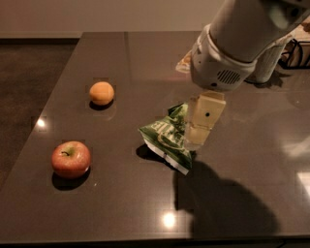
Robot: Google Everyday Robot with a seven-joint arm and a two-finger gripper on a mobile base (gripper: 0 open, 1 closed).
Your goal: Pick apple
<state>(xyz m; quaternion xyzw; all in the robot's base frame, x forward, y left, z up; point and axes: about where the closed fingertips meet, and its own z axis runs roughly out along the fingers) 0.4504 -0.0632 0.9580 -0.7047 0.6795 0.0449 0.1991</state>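
In the camera view, the gripper [196,137] hangs from the big white arm [242,38] that reaches in from the upper right. Its cream-coloured end sits over the right edge of a crumpled green snack bag [166,138] near the middle of the bench [121,208]. It is seen side-on as one pale block, so I cannot tell whether the jaws are spread or pressed together, nor whether they touch the bag or only hover in front of it. Nothing is seen held in them.

The apple [70,159], red with yellowish patches and a short dark stem, rests on the bench at the front left, well apart from the gripper, with the bag lying between them. A smaller orange round fruit [101,93] sits farther back on the left, apart from the apple.

The bench is dark, glossy and brownish, with small bright glints of light on it and the arm's broad shadow at the front right. A dark wire basket [296,54] stands at the far right edge. Beyond the bench lie a dark floor [29,72] on the left and a pale wall [97,14] at the top.
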